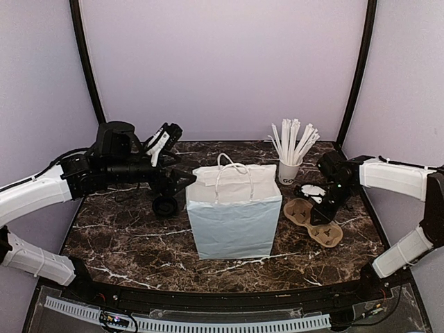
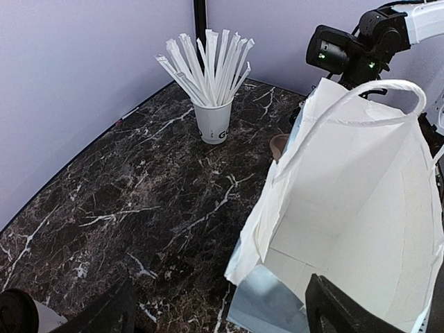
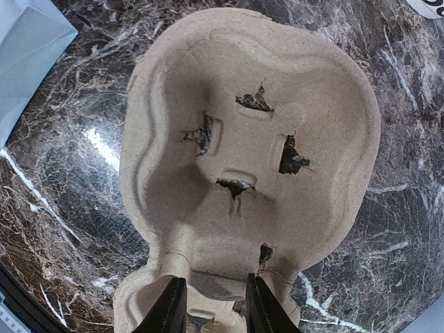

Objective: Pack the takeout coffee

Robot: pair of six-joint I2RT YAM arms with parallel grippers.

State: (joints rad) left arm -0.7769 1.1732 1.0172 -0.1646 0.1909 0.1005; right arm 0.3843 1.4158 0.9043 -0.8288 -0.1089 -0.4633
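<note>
Beside the paper bag (image 1: 234, 211), our left hand (image 2: 222, 291) gapes, right hand (image 3: 215, 284) unclear; we should grasp the takeout coffee (image 1: 165, 205) squarely, upright.

Soft even light, sharp frames, glare on marble table (image 3: 97, 142).

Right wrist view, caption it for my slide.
Right gripper low over the brown pulp cup carrier on the marble table.
</note>
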